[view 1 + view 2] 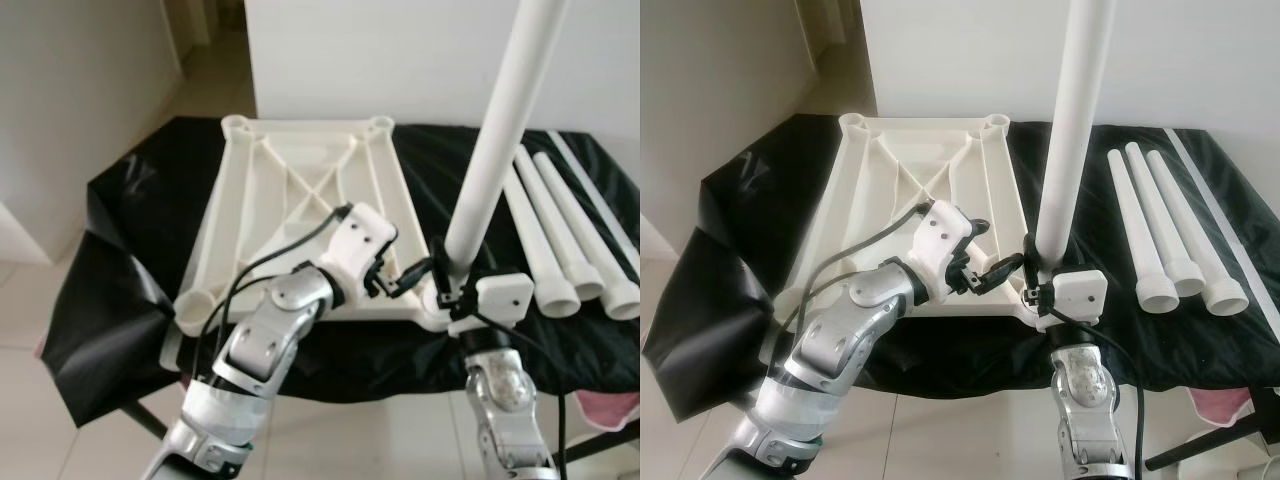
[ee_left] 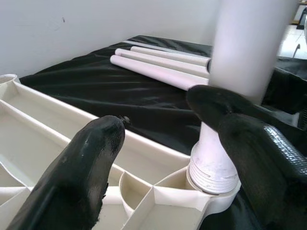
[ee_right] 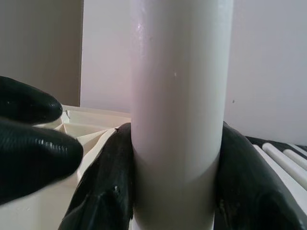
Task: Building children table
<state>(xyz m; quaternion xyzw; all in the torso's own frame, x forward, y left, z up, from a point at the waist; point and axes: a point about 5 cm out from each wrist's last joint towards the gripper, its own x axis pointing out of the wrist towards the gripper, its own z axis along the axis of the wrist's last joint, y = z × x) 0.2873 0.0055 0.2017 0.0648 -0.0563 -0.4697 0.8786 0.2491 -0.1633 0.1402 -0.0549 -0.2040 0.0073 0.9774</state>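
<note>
Right now, your scene reads like this:

Tabletop: the white tabletop (image 1: 300, 200) lies upside down, ribbed underside up, in the middle of the frame on a black sheet (image 1: 130, 250) that covers the work surface.

Standing leg: one white leg (image 1: 495, 150) stands upright in the tabletop's corner socket (image 2: 211, 179), lower centre-right of the frame, leaning slightly toward the upper right.

Right gripper: your right gripper (image 1: 447, 290) holds that leg just above the socket; in the right wrist view its two black fingers (image 3: 103, 191) press on either side of the tube.

Left gripper: your left gripper (image 1: 995, 272) reaches in from the lower left, fingers spread wide and holding nothing, over the tabletop's near edge just beside the same socket. One fingertip (image 2: 211, 103) sits close against the leg's base; you cannot tell whether it touches.

Spare legs: three more white legs (image 1: 1160, 235) lie side by side on the black sheet at the right of the frame, well apart from the tabletop.

Backdrop: a white wall (image 1: 400, 50) fills the top of the frame.
</note>
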